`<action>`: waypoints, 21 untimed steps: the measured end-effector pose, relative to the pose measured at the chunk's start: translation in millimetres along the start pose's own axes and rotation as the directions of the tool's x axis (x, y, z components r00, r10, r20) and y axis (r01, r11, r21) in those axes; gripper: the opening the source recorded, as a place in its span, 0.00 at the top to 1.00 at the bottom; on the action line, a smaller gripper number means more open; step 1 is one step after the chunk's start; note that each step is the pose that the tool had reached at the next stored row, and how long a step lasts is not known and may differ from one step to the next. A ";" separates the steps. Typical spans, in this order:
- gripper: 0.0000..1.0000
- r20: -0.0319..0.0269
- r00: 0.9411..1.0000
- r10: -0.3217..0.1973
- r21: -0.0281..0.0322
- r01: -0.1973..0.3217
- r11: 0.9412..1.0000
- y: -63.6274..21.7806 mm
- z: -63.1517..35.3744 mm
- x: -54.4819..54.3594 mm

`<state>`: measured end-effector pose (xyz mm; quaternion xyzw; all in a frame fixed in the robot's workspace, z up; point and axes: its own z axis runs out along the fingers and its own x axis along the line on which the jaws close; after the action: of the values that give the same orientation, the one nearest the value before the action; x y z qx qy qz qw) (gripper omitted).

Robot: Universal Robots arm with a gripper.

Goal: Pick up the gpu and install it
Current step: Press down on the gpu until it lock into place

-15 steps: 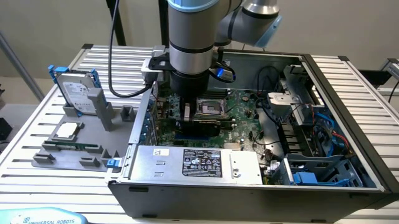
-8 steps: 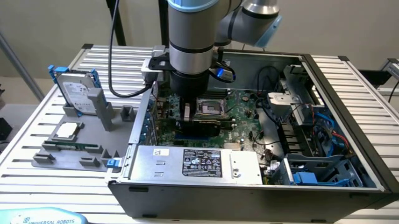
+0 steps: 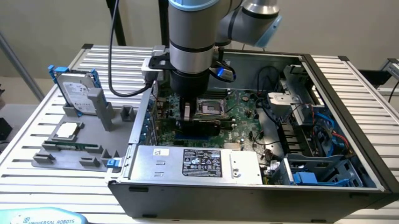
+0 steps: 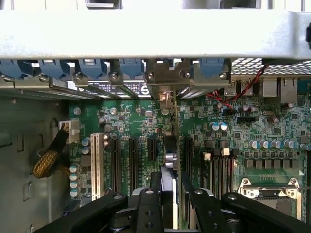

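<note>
Already picked up: the gpu (image 4: 169, 187) is gripped edge-on between the fingers of the gripper (image 4: 170, 208), low in the middle of the wrist frame.
Gripper state: the fingers (image 4: 148, 211) are closed onto the card from both sides; nothing else is held.
Position of the card: it is held upright over the green motherboard (image 3: 240, 109) inside the open computer case (image 3: 337, 88), at the middle of the exterior frame, beside the square processor socket (image 3: 210, 107).
Alignment: in the wrist frame the card's thin edge is seen running up toward a silver bracket (image 4: 166, 97) at the rear wall of the case, among the long black expansion slots (image 4: 132, 162).
Seating: whether the card edge is already down in a slot cannot be told; its lower edge is hidden by the gripper.
Judged progress: the pick-up is judged done and the install is judged under way, not shown as finished, since the card is not released.
Left on the grey tray (image 3: 74, 158): a hard drive (image 3: 78, 95) with a blue frame stands at the middle left of the exterior frame, and a small silver chip (image 3: 67, 130) lies below it, both well apart from the gripper.
</note>
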<state>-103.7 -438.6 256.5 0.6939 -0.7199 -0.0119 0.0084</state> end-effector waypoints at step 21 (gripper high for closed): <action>0.73 -0.005 1.000 0.000 -0.007 0.000 1.000 -0.5 3.3 0.0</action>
<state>-103.3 -438.6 253.2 0.6938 -0.7199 -0.0128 0.0127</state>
